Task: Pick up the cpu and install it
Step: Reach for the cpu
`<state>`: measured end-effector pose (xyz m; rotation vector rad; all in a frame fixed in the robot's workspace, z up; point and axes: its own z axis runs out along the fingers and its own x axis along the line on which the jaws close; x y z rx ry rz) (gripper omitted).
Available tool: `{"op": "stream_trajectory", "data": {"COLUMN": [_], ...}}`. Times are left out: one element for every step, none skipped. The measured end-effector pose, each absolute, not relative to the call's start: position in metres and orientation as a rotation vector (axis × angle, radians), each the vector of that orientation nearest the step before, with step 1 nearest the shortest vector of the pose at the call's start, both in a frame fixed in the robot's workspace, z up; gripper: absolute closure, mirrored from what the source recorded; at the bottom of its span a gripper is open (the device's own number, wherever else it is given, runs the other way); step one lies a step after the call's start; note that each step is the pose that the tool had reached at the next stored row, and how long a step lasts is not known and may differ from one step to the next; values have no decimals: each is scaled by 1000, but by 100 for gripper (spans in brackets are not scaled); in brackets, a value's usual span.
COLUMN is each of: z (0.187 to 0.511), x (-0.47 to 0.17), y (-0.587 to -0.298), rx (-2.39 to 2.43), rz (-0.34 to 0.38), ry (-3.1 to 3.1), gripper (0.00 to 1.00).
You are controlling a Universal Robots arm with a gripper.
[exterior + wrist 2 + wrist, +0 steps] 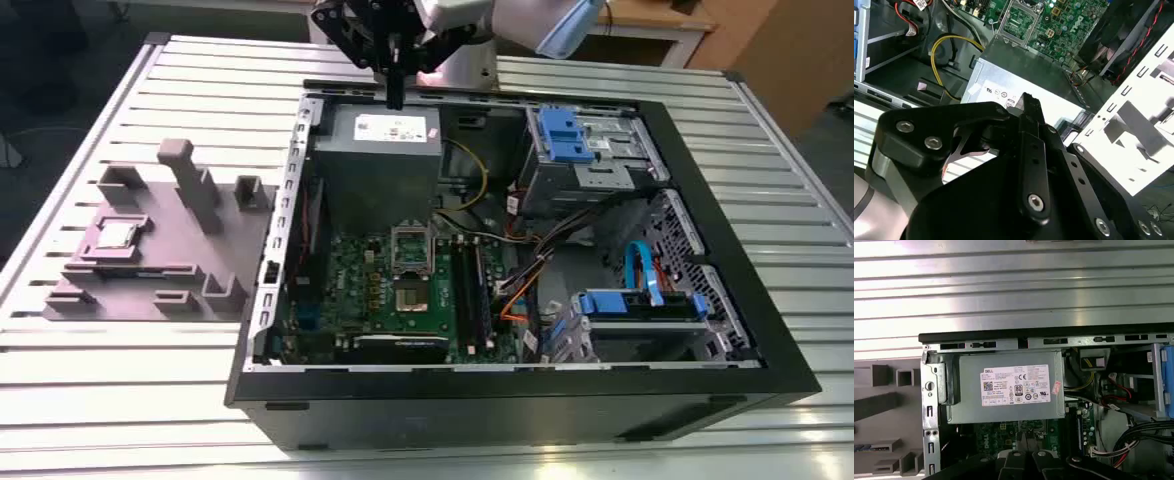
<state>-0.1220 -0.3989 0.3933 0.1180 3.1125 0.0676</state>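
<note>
Claw (395, 97) closed on nothing, fingers pressed together, poised at the far side of the open computer case (507, 405), just above the grey power supply (380, 170). The cpu (118, 234) lies flat in a recess of the grey holder (200, 250) on the slatted surface (120, 400), to the exterior view's left of the case, well apart from the claw. The green motherboard (360, 280) lies nearer than the power supply.

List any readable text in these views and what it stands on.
White label on the grey box: print and marks too small to quote reliably.
Pink sticker beside it: unreadable.
Green motherboard: markings too small.
The cpu: no legible print.
</note>
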Motion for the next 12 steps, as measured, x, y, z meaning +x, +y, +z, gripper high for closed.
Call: {"op": "stream_trajectory", "data": {"z": [393,393,393,393,393,393,393,393,393,393,393,393], "x": [-122,-122,-122,-122,-122,-123,-123,-123,-124,-124,-125,-125], "y": [-399,-399,-399,-399,-399,-399,-399,-399,-399,-399,-399,-399], "rx": [118,118,118,118,118,118,118,118,118,118,118,118], "rz": [68,68,68,68,68,68,68,68,68,68,68,68], "ry": [3113,3112,3112,3113,3112,3112,3112,3112,3112,3112,3112,3113], "gripper": [89,89,89,89,89,89,89,89,89,89,89,89]}}
